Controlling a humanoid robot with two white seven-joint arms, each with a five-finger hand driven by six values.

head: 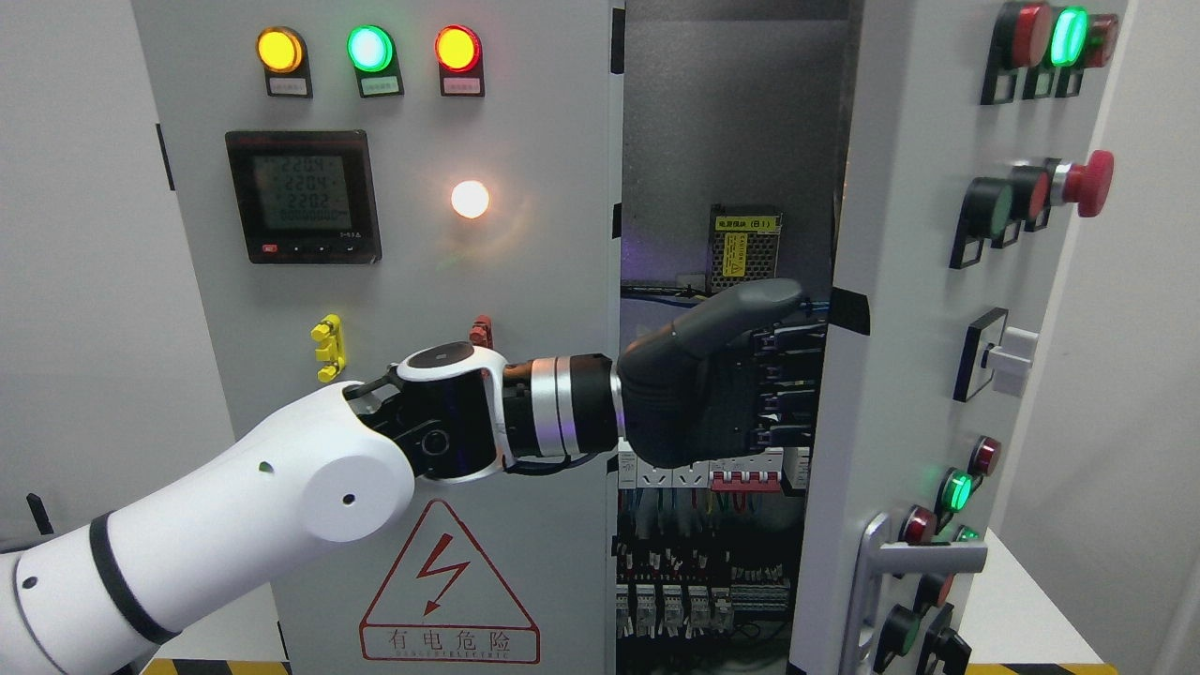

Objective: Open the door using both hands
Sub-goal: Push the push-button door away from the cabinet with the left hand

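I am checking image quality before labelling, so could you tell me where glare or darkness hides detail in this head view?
In the head view, the white lamp on the left door blooms into a halo; the meter digits are faint; the cabinet interior is dim, so the dark left hand partly merges with the breakers behind it; the right door is evenly lit.

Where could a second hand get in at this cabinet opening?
Free: the gap above the left hand, between the left door and the right door edge, in front of the yellow-labelled unit. Crowded: below the hand, breakers and wiring fill it.
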